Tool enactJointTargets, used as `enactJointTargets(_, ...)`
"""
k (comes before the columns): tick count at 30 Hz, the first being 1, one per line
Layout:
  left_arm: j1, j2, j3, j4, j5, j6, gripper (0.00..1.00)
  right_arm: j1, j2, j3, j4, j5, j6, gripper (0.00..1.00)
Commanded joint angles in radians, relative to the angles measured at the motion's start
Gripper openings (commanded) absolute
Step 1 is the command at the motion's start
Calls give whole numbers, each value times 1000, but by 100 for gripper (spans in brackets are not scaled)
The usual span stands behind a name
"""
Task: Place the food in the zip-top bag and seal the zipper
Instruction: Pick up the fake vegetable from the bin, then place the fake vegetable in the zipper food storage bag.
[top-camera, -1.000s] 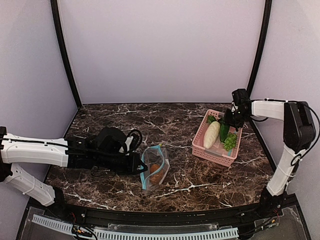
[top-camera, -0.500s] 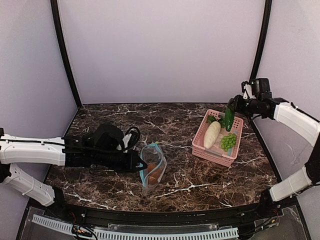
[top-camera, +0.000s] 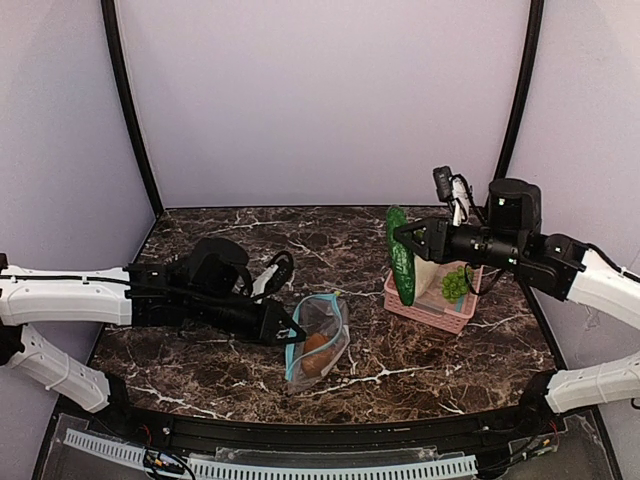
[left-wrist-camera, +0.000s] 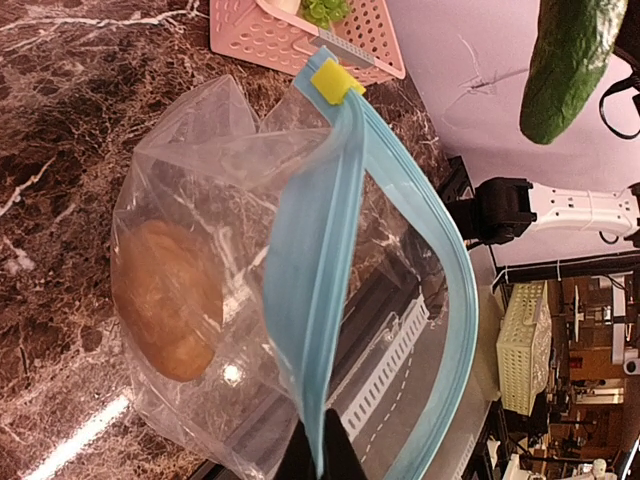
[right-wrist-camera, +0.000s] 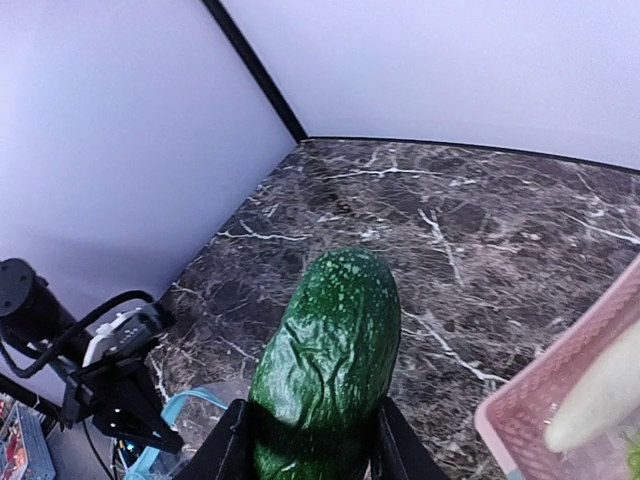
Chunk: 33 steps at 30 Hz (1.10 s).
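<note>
The clear zip-top bag (top-camera: 318, 340) lies on the marble table with a brown-orange lump (top-camera: 315, 347) inside. My left gripper (top-camera: 296, 332) is shut on the bag's teal zipper strip (left-wrist-camera: 318, 290) and holds the mouth open; a yellow slider tab (left-wrist-camera: 334, 78) sits at the strip's far end. My right gripper (top-camera: 408, 250) is shut on a dark green cucumber (top-camera: 401, 257) and holds it in the air left of the pink basket, above the table. The cucumber fills the right wrist view (right-wrist-camera: 325, 370) between the fingers, and shows at the top right of the left wrist view (left-wrist-camera: 572, 62).
A pink basket (top-camera: 428, 307) at the right holds a white radish and a bunch of light green grapes. Dark marble table (top-camera: 250, 235), black frame posts at the back corners, a rail along the near edge.
My right gripper lifted the cucumber out of the basket and carried it left, towards the bag. My left gripper shifted right and raised the bag's mouth.
</note>
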Motion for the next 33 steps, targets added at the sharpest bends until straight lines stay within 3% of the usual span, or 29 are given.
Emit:
enactJointTargets(1,8,40,38,-41,71,59,1,165,11,-39,206,133,10,19)
enactJointTargets(5,8,61,42,-35,85,65,1,337,52,-50,333,276,-52,18)
enactJointTargets(12,8,85,58,-24,95,66,1,497,170,-54,533,394,-159,17)
enactJointTargets(21,9,72,47,-18,95,48,1,569,282,-106,758,516,-249,16)
enactJointTargets(33,9,26,27,-12,76,41,1,631,300,-182,706,586,-319,11)
